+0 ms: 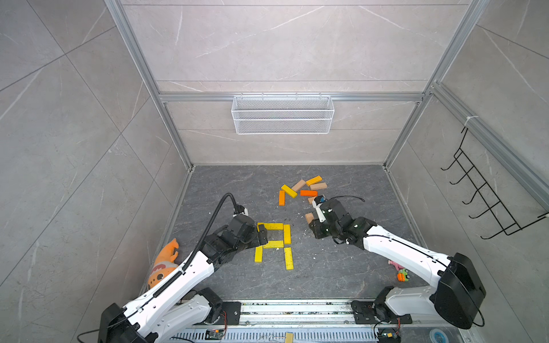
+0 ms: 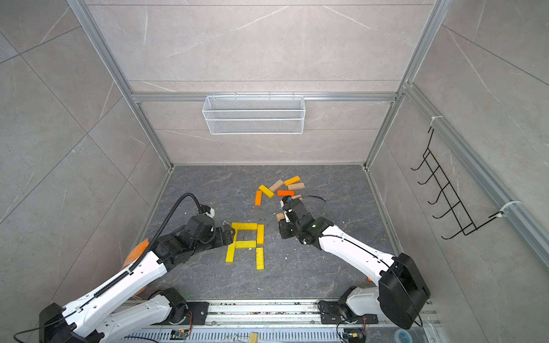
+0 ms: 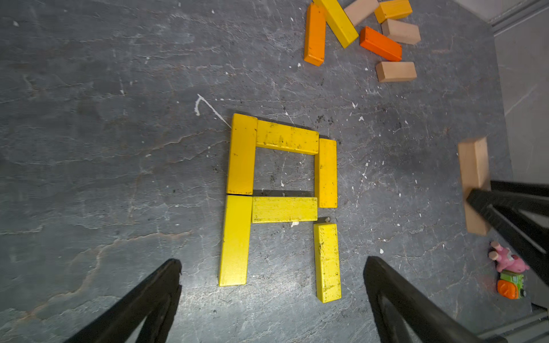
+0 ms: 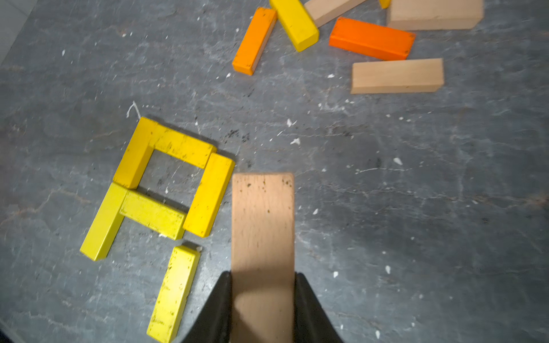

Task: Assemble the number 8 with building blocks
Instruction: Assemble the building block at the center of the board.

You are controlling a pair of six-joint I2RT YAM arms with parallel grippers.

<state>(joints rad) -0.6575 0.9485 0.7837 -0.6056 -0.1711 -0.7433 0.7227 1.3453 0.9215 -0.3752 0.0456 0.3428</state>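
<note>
L gripper (image 3: 273, 262): jaws spread wide, nothing btwn them. In both top views it hangs over the left edge of the yellow figure (image 1: 273, 244), hiding part of the upper-left bar.

R gripper (image 4: 263, 276): clamped on a tan block (image 4: 263, 222), pads on its two long sides, block sticking out fwd past the tips. In a top view the block sits just right of the figure, btwn it and the loose pile (image 1: 309, 193). It's clear of the floor (image 1: 341, 267).

Figure = 6 yellow bars flat on the floor, reads like an "A":
- top bar (image 3: 286, 138), upper-left bar (image 3: 242, 154), upper-right bar (image 3: 326, 173), mid bar (image 3: 284, 209) close a square
- upper-right sits slightly outboard, touching the top bar's end
- lower-left bar (image 3: 236, 240) butts end to end w/ upper-left
- lower-right bar (image 3: 326, 262) sits a slim gap off mid bar and upper-right

Pile is on the far side of the floor, well apart from the figure: orange bar (image 3: 315, 34) touching a yellow bar (image 3: 338, 22) at one end, deep-orange bar (image 3: 381, 43), yellow-orange bar (image 3: 393, 10), three tan bars (image 3: 396, 71).

Misc: plush fish (image 1: 165, 264) by the left wall, partly behind the L arm. Small pink/green toy (image 3: 509, 273) near the R arm. Wire basket (image 1: 282, 126) on the back wall.
</note>
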